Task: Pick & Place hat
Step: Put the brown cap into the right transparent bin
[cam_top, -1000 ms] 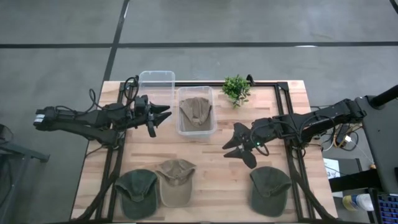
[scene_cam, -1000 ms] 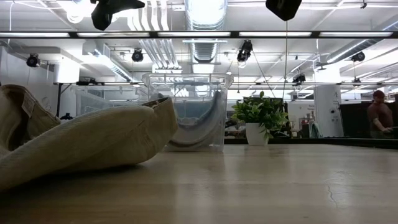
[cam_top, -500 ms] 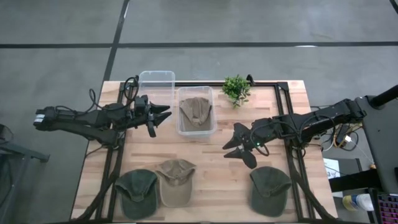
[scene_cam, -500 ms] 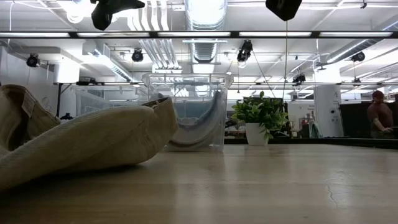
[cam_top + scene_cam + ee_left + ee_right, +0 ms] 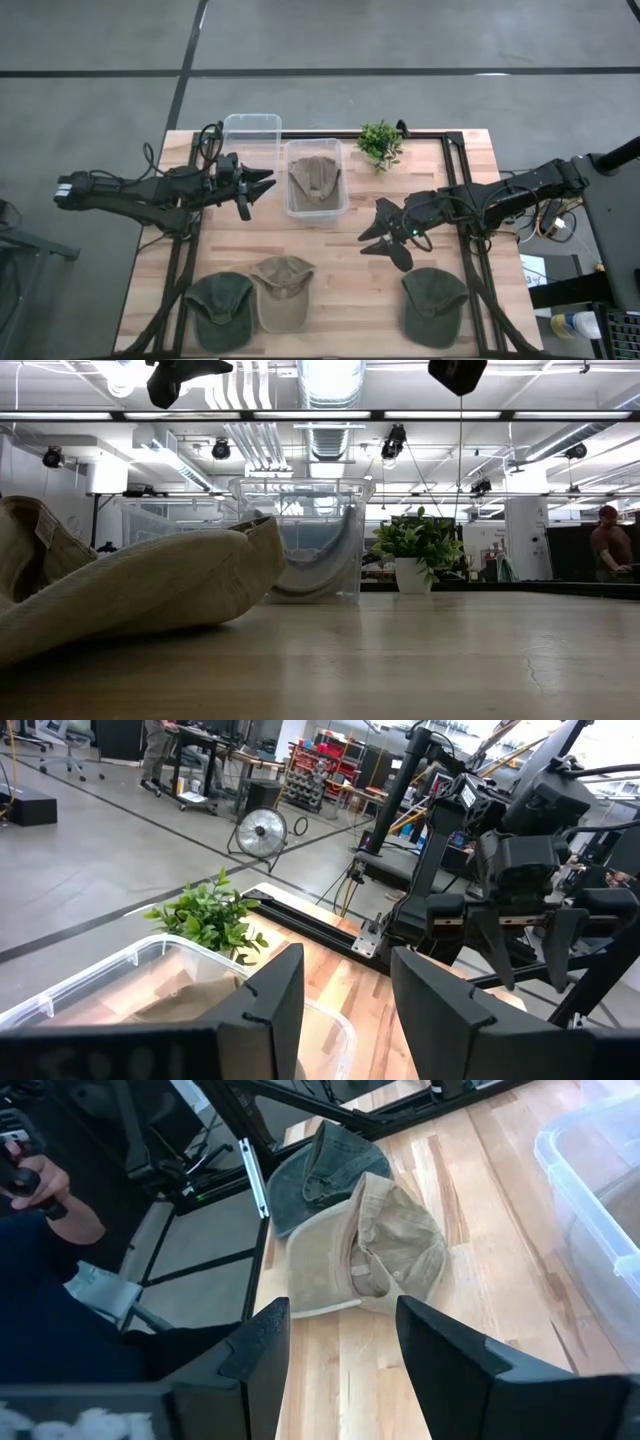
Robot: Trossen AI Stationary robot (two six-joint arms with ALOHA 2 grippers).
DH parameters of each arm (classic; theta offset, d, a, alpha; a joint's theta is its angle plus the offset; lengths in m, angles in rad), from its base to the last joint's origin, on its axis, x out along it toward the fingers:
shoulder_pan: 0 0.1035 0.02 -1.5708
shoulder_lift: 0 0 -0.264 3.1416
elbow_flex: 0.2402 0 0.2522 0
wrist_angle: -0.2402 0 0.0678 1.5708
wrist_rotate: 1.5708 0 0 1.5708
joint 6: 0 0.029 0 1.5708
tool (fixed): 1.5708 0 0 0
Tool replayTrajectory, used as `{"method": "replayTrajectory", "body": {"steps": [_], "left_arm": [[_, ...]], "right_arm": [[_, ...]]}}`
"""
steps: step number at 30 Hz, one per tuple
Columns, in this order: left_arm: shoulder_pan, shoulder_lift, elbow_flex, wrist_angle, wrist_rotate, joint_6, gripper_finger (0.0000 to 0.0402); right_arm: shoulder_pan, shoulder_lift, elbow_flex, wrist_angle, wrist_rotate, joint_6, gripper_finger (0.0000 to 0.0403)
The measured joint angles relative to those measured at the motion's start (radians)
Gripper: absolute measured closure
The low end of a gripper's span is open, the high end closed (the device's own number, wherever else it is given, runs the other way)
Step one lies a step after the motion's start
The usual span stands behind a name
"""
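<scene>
Taking the clear bin with the tan hat inside [image 5: 316, 190] as the landmark, the left gripper [image 5: 258, 190] hangs just to its left, over the empty clear bin [image 5: 250, 135] that stands beside it, fingers spread and holding nothing. In front of the landmark bin, near the table's [image 5: 350, 300] front edge, a dark green cap [image 5: 220, 308] lies to the left, touching a tan cap [image 5: 281, 291] that sits almost straight ahead of the bin. The tan hat already in the bin [image 5: 316, 178] suggests one placement is done. To the bin's right and a little forward hovers the right gripper [image 5: 385, 235], fingers parted and empty, above bare wood; its wrist view looks toward the tan cap and the dark green one behind it. Farther right and forward of the bin, a second dark green cap [image 5: 433, 302] lies near that gripper. A small potted plant [image 5: 379, 143] stands behind and to the right of the bin. The step in hand looks like the pause between placements: neither arm has a cap. The next move probably calls for the right gripper to descend onto a cap, pinch its soft crown or brim, and carry it to a bin.
</scene>
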Motion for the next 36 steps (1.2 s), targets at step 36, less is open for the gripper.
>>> {"method": "replayTrajectory", "body": {"steps": [36], "left_arm": [[0.000,0.000,0.000,-0.001,0.000,-0.002,0.0257]], "right_arm": [[0.000,0.000,-0.018,0.001,0.000,0.003,0.0225]]}}
